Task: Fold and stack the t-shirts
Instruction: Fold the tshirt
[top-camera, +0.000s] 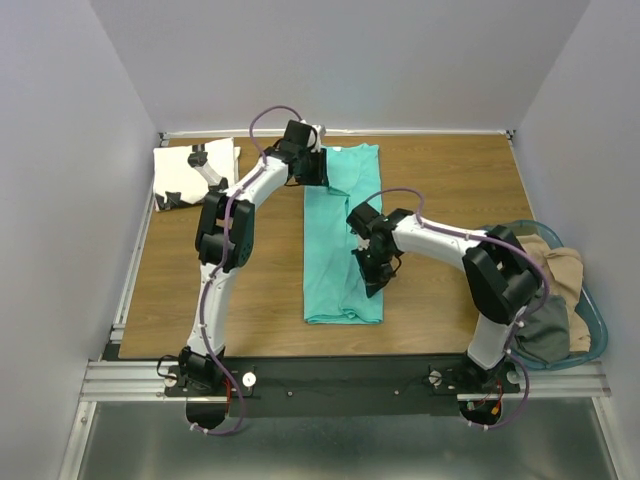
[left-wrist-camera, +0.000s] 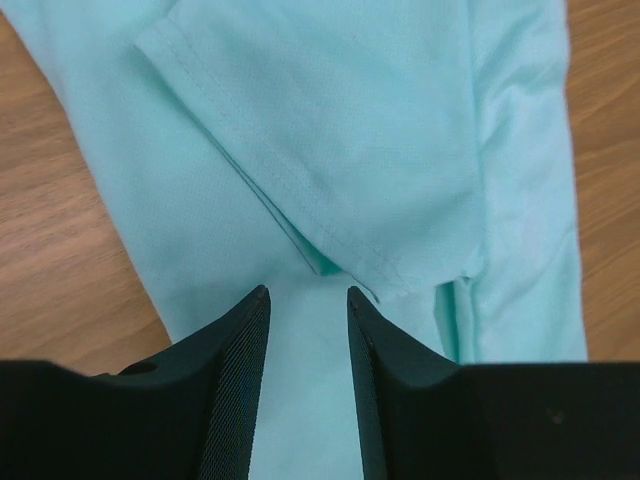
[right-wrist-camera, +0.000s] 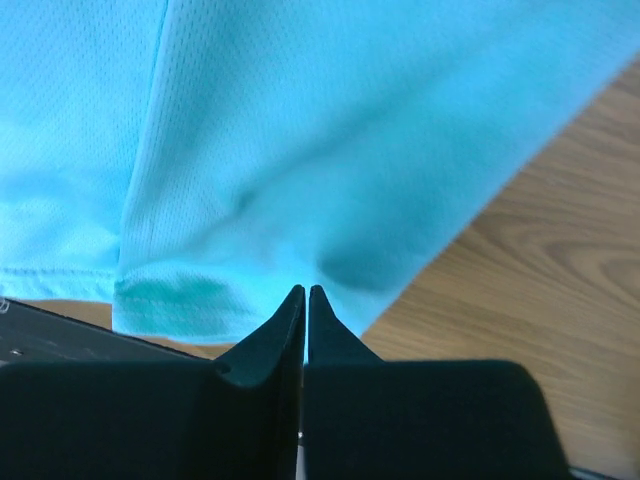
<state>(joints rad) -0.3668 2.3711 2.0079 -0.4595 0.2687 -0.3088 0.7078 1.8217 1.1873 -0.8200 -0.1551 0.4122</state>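
Observation:
The turquoise t-shirt (top-camera: 335, 240) lies as a long narrow strip down the middle of the table, one sleeve folded over its body (left-wrist-camera: 350, 130). My left gripper (top-camera: 318, 176) hovers over its far end, open (left-wrist-camera: 308, 292), with only flat cloth showing between the fingers. My right gripper (top-camera: 373, 278) is at the strip's right edge near the hem. Its jaws are pressed together (right-wrist-camera: 306, 290), and the cloth (right-wrist-camera: 330, 120) dimples right at the tips. The white t-shirt (top-camera: 180, 175) with black marks lies folded at the far left corner.
A clear blue basket (top-camera: 592, 322) at the right edge of the table holds beige (top-camera: 560, 262) and grey-green (top-camera: 545, 335) clothes. Bare wooden tabletop (top-camera: 440, 180) surrounds the turquoise strip. Grey walls close in the back and both sides.

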